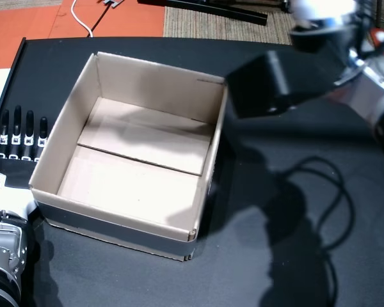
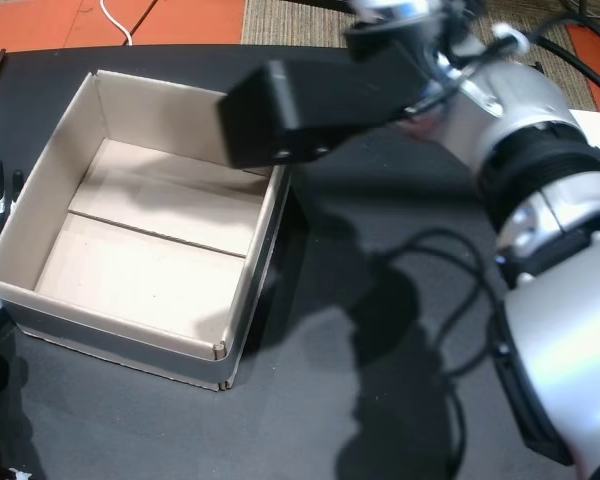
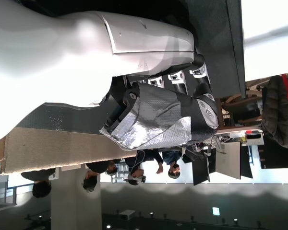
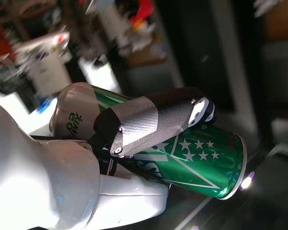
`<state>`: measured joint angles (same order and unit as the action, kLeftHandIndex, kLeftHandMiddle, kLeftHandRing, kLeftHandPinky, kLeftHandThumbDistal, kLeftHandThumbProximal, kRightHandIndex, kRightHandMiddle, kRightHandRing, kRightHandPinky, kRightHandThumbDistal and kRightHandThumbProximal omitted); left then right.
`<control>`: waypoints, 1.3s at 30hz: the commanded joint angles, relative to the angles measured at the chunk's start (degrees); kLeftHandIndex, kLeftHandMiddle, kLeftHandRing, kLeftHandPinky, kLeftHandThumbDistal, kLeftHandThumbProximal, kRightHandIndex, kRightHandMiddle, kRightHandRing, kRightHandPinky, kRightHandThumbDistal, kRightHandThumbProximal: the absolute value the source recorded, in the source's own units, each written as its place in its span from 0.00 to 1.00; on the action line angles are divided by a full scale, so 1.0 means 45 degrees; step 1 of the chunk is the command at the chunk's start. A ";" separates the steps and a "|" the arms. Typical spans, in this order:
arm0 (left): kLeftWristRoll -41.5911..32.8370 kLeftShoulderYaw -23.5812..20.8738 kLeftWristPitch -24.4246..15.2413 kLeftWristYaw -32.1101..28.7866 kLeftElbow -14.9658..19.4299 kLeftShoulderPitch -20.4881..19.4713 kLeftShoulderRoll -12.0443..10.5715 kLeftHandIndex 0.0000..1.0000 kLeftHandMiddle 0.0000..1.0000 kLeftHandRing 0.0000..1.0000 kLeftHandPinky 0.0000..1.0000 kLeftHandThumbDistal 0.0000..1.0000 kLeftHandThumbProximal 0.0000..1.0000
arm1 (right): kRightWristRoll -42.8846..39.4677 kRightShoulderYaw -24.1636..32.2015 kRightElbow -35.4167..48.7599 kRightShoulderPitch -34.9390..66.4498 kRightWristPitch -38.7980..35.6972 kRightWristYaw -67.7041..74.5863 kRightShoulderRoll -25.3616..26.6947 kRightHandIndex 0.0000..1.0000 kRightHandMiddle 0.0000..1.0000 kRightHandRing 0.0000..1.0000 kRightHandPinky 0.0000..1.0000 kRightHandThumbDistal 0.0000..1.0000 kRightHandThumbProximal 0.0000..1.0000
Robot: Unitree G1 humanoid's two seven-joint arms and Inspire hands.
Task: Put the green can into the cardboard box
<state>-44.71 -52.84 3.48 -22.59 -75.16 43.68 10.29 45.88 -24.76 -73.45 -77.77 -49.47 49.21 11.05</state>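
The green can, with white stars, shows only in the right wrist view. My right hand is shut on it, with the taped thumb across its side. In both head views my right arm reaches in from the right. A black block on its wrist hangs by the right wall of the cardboard box; the fingers and can are out of view past the top of the picture. The box is open-topped and has nothing inside. My left hand lies open on the table left of the box, fingers straight.
The table is covered in black cloth. A cable's shadow runs across it on the right. An orange floor mat and a white cable lie beyond the far edge. Several people stand in the room in the left wrist view.
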 commanded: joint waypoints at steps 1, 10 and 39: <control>0.0055 -0.0032 0.0057 0.0703 -0.0423 -0.0616 -0.0352 0.55 0.54 0.64 0.76 0.00 0.52 | -0.0165 -0.0201 0.0045 -0.0562 0.0004 -0.0585 -0.0379 0.00 0.00 0.08 0.11 0.17 0.64; 0.0047 -0.0062 -0.0045 0.0840 -0.0389 -0.0568 -0.0501 0.51 0.53 0.65 0.72 0.00 0.49 | 0.0336 -0.1405 -0.0260 -0.0971 0.1109 -0.2539 -0.1777 0.00 0.00 0.09 0.10 0.19 0.60; 0.0049 -0.0119 -0.0133 0.0842 -0.0402 -0.0583 -0.0599 0.52 0.52 0.62 0.75 0.00 0.47 | 0.0095 -0.2396 -0.1305 0.0712 0.4746 -0.9286 -0.2751 0.01 0.08 0.14 0.19 0.00 0.37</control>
<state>-44.77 -53.46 2.27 -21.54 -75.00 44.28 9.16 48.26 -36.92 -79.29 -74.79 -28.88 9.67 -1.67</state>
